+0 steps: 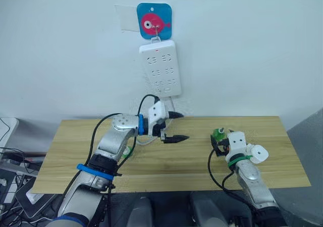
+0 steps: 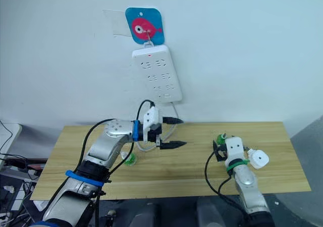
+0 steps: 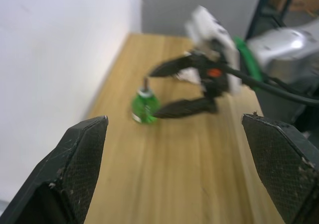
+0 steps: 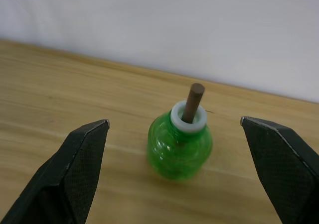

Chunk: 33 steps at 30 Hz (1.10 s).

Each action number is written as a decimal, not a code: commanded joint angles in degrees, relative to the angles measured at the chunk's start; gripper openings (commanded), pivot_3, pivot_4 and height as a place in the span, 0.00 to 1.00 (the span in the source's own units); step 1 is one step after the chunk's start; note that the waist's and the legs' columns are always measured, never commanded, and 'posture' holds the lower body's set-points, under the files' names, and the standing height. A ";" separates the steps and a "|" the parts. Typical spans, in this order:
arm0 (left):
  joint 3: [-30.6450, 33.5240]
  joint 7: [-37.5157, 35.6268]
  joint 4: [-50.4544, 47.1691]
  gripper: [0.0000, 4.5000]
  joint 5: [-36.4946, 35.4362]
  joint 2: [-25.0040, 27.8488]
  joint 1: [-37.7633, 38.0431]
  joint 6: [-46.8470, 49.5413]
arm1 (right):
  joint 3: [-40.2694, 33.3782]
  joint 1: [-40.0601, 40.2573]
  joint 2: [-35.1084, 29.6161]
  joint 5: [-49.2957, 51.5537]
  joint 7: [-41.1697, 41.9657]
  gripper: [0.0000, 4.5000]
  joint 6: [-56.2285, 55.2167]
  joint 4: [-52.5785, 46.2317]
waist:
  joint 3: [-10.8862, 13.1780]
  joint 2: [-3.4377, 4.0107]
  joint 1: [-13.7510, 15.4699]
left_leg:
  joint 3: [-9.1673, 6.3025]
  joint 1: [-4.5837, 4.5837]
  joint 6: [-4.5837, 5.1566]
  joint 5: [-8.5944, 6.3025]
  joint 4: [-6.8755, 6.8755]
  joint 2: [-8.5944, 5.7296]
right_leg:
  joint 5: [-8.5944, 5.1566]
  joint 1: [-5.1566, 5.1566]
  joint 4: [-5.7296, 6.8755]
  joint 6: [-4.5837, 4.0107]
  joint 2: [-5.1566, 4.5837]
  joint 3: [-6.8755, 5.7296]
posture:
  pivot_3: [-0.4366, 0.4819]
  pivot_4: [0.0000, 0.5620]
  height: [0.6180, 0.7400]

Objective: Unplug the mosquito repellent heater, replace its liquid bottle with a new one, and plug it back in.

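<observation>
We see a green liquid bottle [image 4: 179, 145] standing upright on the table [image 1: 282, 156], toward its right side near the far edge, brown wick up. Our right hand [image 1: 218, 142] sits just near of it, fingers spread wide on either side, not touching. Our left hand [image 1: 175, 127] hovers spread over the table's far middle, below the wall-hung power strip [image 1: 160, 68].
</observation>
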 commanded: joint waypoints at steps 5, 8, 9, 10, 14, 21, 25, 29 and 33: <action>9.68 5.78 -7.79 1.00 -6.62 2.52 4.66 6.39 | -2.28 6.09 -6.57 3.30 8.27 0.99 7.86 -17.85 | 0.01 -0.01 0.00 | 0.02 0.08 0.00 0.00 0.00 0.03 | 0.00 0.04 0.01 0.00 0.01 0.03 | 0.49 0.38 1.00; 13.97 9.52 -12.82 1.00 -7.72 4.24 9.90 7.68 | -1.20 4.46 -10.07 6.11 14.26 0.99 11.80 -22.60 | 0.08 -0.05 -0.03 | 0.01 0.09 0.00 0.00 -0.01 0.04 | 0.00 0.06 0.00 0.00 0.02 0.02 | 0.50 0.39 1.00; 15.98 11.71 -14.48 1.00 -8.56 4.28 11.81 8.50 | -0.82 3.43 -11.02 7.27 16.18 0.99 13.31 -24.06 | 0.10 -0.07 0.00 | 0.02 0.11 0.00 -0.01 -0.03 0.07 | 0.00 0.06 -0.01 0.00 0.02 0.03 | 0.51 0.39 1.00; 18.29 14.53 -16.10 1.00 -9.32 4.02 14.11 9.63 | -0.37 1.98 -11.78 8.52 18.04 0.99 14.65 -25.28 | 0.16 -0.12 0.04 | 0.00 0.11 0.00 -0.01 -0.04 0.08 | 0.00 0.08 -0.01 0.00 0.03 0.01 | 0.51 0.40 1.00; 21.93 18.29 -23.26 1.00 -5.88 4.59 28.09 3.04 | 2.11 -4.76 -13.86 12.62 24.68 0.99 19.88 -28.48 | 0.23 -0.24 0.20 | 0.02 0.21 0.00 -0.02 -0.09 0.16 | 0.00 0.11 0.00 -0.01 0.02 0.05 | 0.54 0.40 1.00; 25.50 23.41 -25.33 1.00 -3.42 -0.46 45.85 -9.64 | 5.15 -13.43 -15.77 18.03 33.79 0.99 24.74 -29.84 | 0.39 -0.49 3.65 | -0.03 0.15 -0.01 -0.03 -0.11 0.19 | -0.01 0.15 -0.18 -0.01 -0.21 0.00 | 0.58 0.41 1.00; 25.51 27.76 -19.82 1.00 -0.93 -4.46 49.29 -15.05 | 7.36 -16.50 -17.72 18.35 39.71 0.99 24.20 -28.11 | 0.47 -0.51 4.82 | -0.10 0.15 0.10 -0.12 -0.10 0.10 | -0.01 0.43 -0.58 0.00 -0.35 -0.15 | 0.60 0.43 1.00; 23.83 32.24 -10.63 1.00 1.85 -8.65 46.18 -19.68 | 10.50 -21.37 -17.57 15.74 42.03 0.99 23.21 -24.55 | 0.84 -0.48 4.78 | -0.11 0.64 0.26 -0.24 -0.14 0.06 | -0.01 1.04 -0.87 0.01 -0.31 -0.23 | 0.61 0.45 1.00; 22.04 33.63 1.18 1.00 4.51 -10.96 41.31 -26.49 | 12.52 -24.68 -16.22 15.07 43.44 0.99 23.19 -23.04 | 1.10 -0.56 4.76 | -0.15 0.63 0.25 -0.24 -0.16 0.03 | 0.00 1.05 -0.98 0.00 -0.14 -0.28 | 0.60 0.48 1.00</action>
